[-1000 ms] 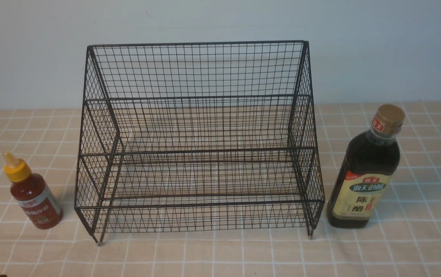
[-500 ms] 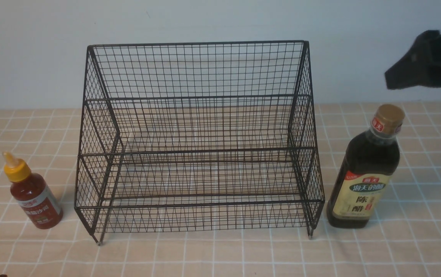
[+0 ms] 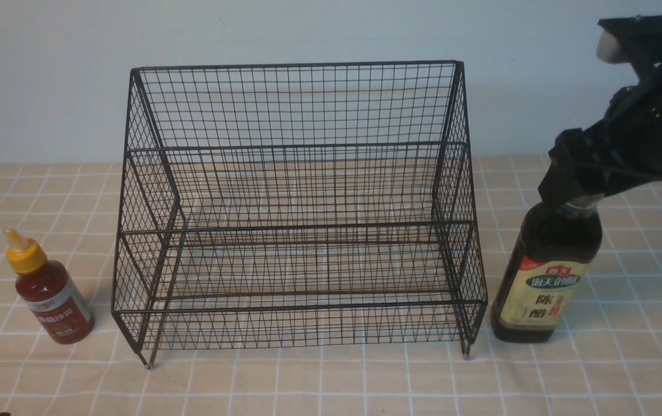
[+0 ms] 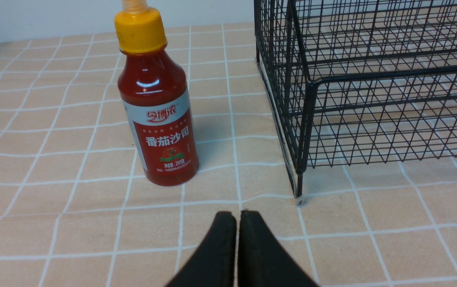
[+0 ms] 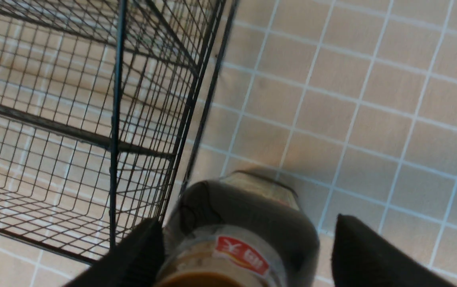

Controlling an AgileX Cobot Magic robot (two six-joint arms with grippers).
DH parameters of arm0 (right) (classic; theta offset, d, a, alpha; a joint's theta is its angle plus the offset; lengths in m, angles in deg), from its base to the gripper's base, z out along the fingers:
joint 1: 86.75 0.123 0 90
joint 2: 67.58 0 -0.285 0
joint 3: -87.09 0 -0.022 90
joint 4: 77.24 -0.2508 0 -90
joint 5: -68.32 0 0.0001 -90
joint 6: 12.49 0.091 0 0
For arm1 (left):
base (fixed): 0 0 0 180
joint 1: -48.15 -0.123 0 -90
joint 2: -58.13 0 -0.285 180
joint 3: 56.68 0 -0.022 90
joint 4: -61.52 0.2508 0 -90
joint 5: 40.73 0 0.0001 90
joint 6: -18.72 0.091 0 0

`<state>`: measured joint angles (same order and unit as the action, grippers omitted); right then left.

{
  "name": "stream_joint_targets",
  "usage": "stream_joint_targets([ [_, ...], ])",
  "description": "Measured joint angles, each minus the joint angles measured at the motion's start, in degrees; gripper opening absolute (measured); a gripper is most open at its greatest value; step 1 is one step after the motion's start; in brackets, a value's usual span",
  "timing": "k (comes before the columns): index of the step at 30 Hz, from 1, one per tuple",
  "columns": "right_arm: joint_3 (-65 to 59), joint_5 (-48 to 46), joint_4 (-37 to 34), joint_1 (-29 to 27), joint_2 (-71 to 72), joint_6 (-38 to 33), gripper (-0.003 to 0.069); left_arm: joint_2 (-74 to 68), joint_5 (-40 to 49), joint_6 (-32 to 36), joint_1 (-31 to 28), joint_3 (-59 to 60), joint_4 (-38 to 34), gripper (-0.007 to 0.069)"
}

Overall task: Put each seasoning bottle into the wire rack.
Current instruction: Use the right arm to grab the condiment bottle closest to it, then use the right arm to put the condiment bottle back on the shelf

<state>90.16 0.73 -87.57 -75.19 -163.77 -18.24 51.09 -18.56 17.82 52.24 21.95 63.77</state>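
In the front view, the right hand point(image 3: 575, 193) is coming down onto the dark vinegar bottle point(image 3: 547, 271). A second ago it was out of the picture, half a second ago it was hanging high by the wall, and now it is covering the gold cap and neck. The bottle is standing upright on the desk point(image 3: 331, 381), just beside the right end of the black wire rack point(image 3: 299, 208), exactly where it was. The red sauce bottle point(image 3: 51, 294) is waiting near the rack's left end, unmoved. Both tiers of the rack are sitting without a bottle, so neither placement is done yet.

In the left wrist view, the left hand point(image 4: 237, 223) is resting low over the desk with its fingers pressed together, holding nothing. The sauce bottle point(image 4: 158, 115) is standing ahead of it, apart from it.

In the right wrist view, the right hand point(image 5: 248, 243) is spread wide around the vinegar bottle's point(image 5: 248, 215) neck. One finger is lying right against the shoulder on the rack point(image 5: 117, 99) side, the other well clear. I judge the grasp is about to begin: the hand is needing only to close before lifting.
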Motion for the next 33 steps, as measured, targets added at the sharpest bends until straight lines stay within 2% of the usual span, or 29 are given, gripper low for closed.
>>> stream_joint_targets([
  [1,0.0,0.0,0.0,0.0,0.0,0.2,0.037,0.0,0.0,0.0,0.0,0.0,0.0,-0.0007],
  [2,0.1,0.3,0.9,0.0,0.0,0.1,0.0329,0.0,0.0,0.0,0.0,0.0,0.0,-0.0007],
  [13,0.8,-2.0,1.1,0.0,1.1,-0.5,0.0327,0.0,0.0,0.0,0.0,0.0,0.0,-0.0007],
  [16,5.1,-6.3,1.1,0.0,3.0,-0.5,0.0327,0.0,0.0,0.0,0.0,0.0,0.0,-0.0007],
  [26,23.6,-7.7,0.8,0.0,5.3,-0.5,0.0327,0.0,0.0,0.0,0.0,0.0,0.0,-0.0007],
  [33,30.5,-8.3,-6.3,0.3,5.1,-0.9,0.0327,0.0,0.0,0.0,0.0,0.0,0.0,-0.0007],
])
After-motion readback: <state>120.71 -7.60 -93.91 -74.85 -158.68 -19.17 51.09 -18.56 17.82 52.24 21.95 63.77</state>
